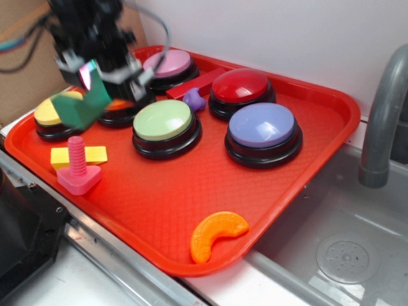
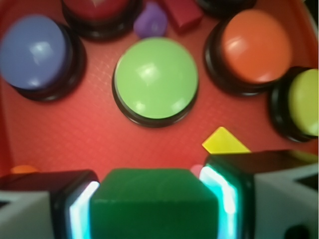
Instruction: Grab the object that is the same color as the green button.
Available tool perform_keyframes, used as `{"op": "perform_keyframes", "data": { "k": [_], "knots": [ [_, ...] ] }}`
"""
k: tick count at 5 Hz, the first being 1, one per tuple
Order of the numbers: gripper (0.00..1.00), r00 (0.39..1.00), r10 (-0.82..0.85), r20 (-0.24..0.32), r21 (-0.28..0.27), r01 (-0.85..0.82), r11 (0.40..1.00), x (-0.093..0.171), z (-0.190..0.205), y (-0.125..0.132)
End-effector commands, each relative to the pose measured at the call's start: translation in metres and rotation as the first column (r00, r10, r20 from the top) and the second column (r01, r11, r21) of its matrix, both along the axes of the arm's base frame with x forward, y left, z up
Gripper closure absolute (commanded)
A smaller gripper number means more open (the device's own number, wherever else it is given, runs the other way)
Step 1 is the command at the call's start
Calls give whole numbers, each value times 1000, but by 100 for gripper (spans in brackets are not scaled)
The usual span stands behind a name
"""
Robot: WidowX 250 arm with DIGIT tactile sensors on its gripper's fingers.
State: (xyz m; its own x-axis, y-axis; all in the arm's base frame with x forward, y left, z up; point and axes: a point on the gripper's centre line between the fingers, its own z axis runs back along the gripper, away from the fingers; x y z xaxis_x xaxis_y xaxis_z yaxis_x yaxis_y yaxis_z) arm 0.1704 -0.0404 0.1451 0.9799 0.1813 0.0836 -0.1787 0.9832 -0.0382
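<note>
Hanging above the left end of the red tray [image 1: 306, 159], the gripper [image 1: 89, 95] has its two fingers [image 2: 227, 191] clamped on the dark green arch block [image 1: 80, 107]; the wrist view shows the block [image 2: 154, 204] wedged between the pads, one on each side, filling the gap. In the exterior view the block sits clear of the tray surface, in front of the yellow button [image 1: 51, 115] and partly covering it; the motion blur keeps its exact tilt unclear. The green button [image 1: 164, 122] rests on the tray just to the right of the gripper, with the blue-lavender button [image 1: 262, 127] beside it and the red button [image 1: 241, 88] behind. A pink bolt [image 1: 78, 169] stands on the tray below the block, against a yellow flat piece [image 1: 86, 155]; an orange crescent [image 1: 217, 234] lies near the front rim, well apart.
</note>
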Motion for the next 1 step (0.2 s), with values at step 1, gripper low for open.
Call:
{"op": "perform_keyframes", "data": {
  "k": [1],
  "knots": [
    [100, 998, -42, 44, 60, 39, 997, 2, 43, 10]
  ]
}}
